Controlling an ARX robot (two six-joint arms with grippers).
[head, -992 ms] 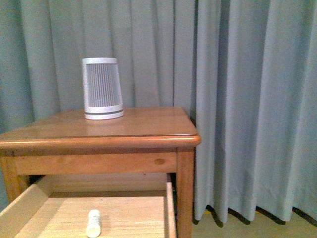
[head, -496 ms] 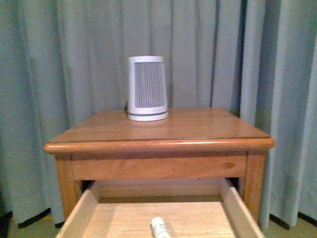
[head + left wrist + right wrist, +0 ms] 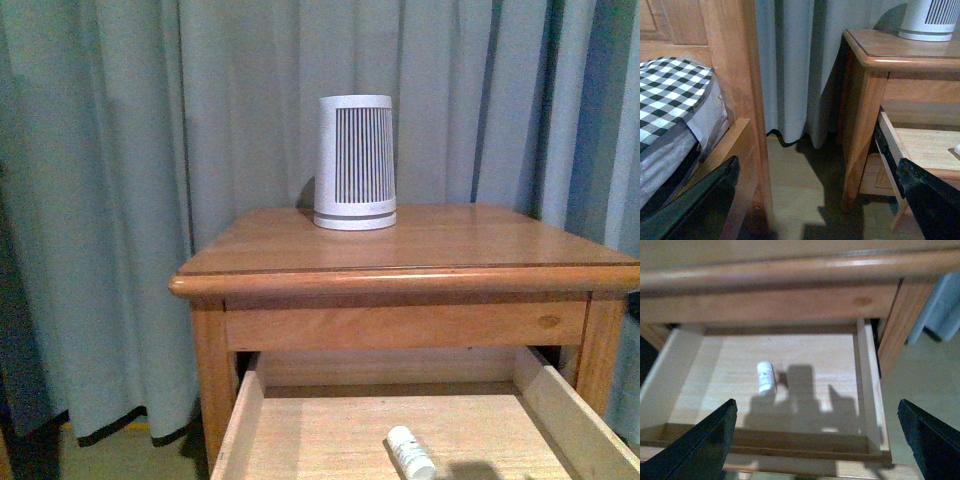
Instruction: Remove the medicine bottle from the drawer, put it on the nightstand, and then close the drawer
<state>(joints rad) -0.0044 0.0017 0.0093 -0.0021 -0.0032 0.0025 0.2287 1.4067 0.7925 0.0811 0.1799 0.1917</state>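
R pincer (image 3: 815, 407) is seen spread wide, fingers (image 3: 700, 445) far apart, nothing held btw them. The medicine bottle (image 3: 766, 378) is found ahead of and below it, laid on its side on the pale floor of the drawer (image 3: 867, 390). It is clear of all walls and nearer one finger than the other. The pincer's shadow is cast on the drawer floor just beside the bottle. The drawer is shown open, and beyond the bottle the front rail of the nightstand (image 3: 790, 300) is seen.

L pincer (image 3: 816, 165) is likewise held wide open w/ nothing gripped, well apart from the bottle. Ahead of it bare floor (image 3: 805, 190) and a grey curtain (image 3: 790, 65) are seen. A nightstand leg and the drawer side are placed beyond one finger, a bed (image 3: 670, 95) w/ checked cloth beyond the other.

A white slatted device (image 3: 355, 162) is stood upright at the back of the nightstand top, up and beyond the L pincer's nightstand-side finger.
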